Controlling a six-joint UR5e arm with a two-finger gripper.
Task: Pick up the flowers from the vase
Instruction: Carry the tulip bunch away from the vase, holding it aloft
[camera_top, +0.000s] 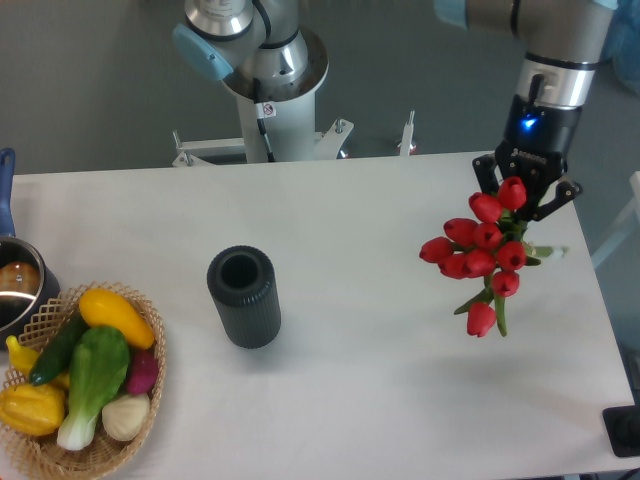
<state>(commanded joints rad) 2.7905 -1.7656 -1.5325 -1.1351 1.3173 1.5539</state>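
The flowers, a bunch of red tulip buds with green stems and leaves, hang in the air at the right side of the table. My gripper is shut on the bunch from above; its fingertips are partly hidden among the buds. The vase, a dark ribbed cylinder with an open round mouth, stands upright and empty at the table's centre-left, far to the left of the gripper and the flowers.
A wicker basket with colourful vegetables sits at the front left corner. A metal pot with a blue handle is at the left edge. The robot base stands behind the table. The table's right edge is close to the flowers.
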